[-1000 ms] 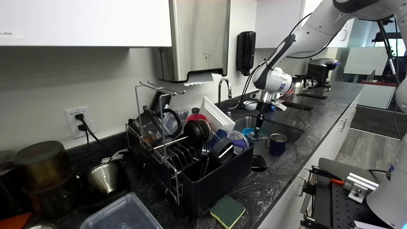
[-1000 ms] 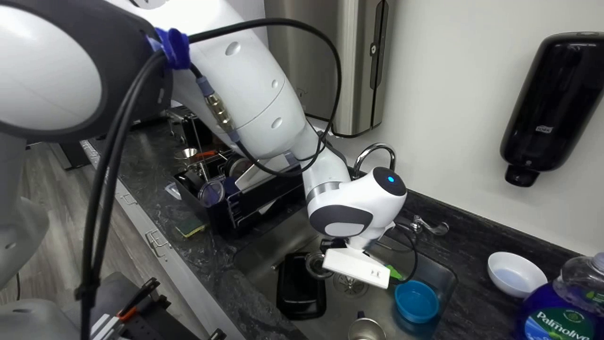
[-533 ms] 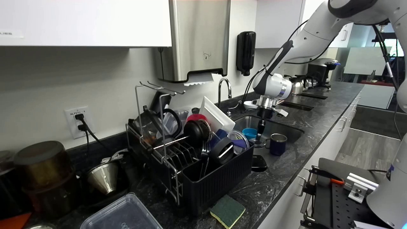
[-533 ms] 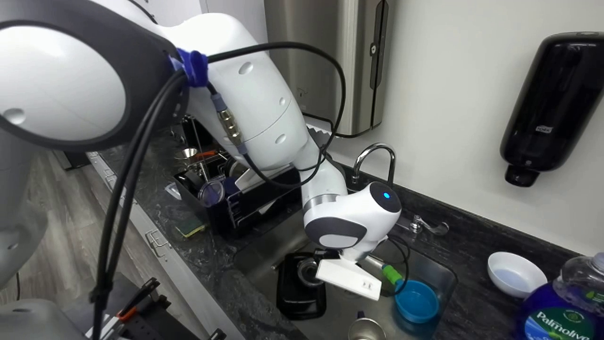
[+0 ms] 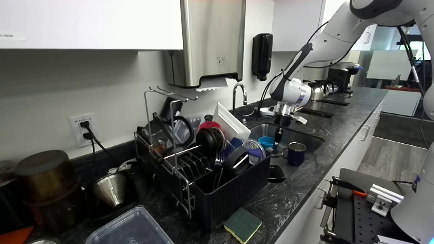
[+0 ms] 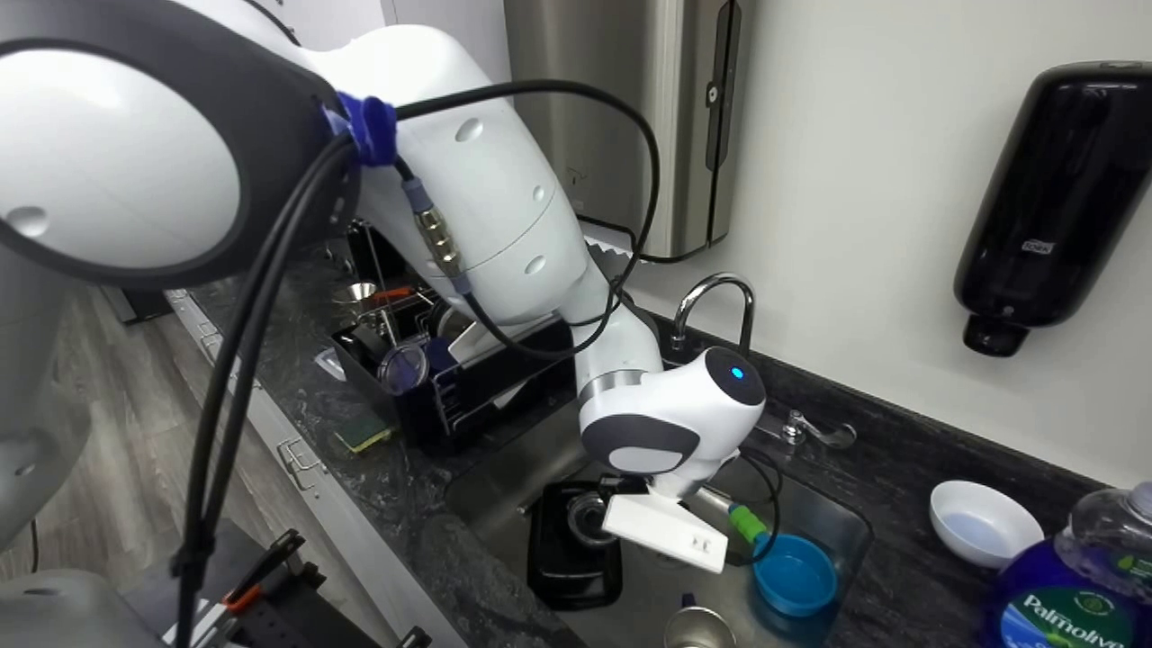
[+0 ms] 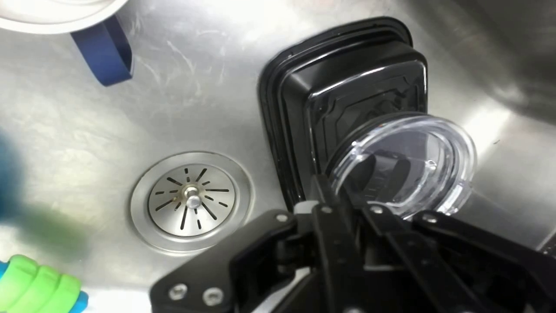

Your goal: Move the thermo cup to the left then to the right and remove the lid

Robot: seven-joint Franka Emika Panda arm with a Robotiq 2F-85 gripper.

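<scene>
Where the pincer [image 7: 334, 191] grips: its 2 fingertips are closed on the edge of 1 clear lid [image 7: 417, 161].
Below the clear lid in the wrist view: 1 black container [image 7: 369, 82], apparently base up; whether the 2 touch cannot be told.
The drain [image 7: 191, 200]: 1, left of the pincer in the wrist view.
The thermo cup [image 5: 297, 156]: 1, navy, with 1 handle, upright and uncovered, far left in the wrist view, well apart from the clear lid; its inside is pale, contents unclear.
The sink [image 7: 208, 117]: contains the thermo cup, black container and blue bowl [image 6: 796, 578], 3 vessels, with 1 green ribbed handle [image 6: 746, 522] at the bowl's far left rim in an exterior view.
The dish rack [image 5: 234, 193]: 1, nearer than the sink and left of it in an exterior view; it bears 1 white plate [image 5: 229, 122], 1 red item [image 5: 210, 124] and dark ware [image 5: 205, 140] too overlapped to count.
The counter [image 5: 262, 206]: 1 sponge [image 5: 242, 223], right of 1 clear box [image 5: 130, 227] in an exterior view.
The white bowl [image 6: 958, 506]: 1, right of the sink in an exterior view; nearer, 1 soap bottle [image 6: 1044, 576] holds blue-violet liquid.
</scene>
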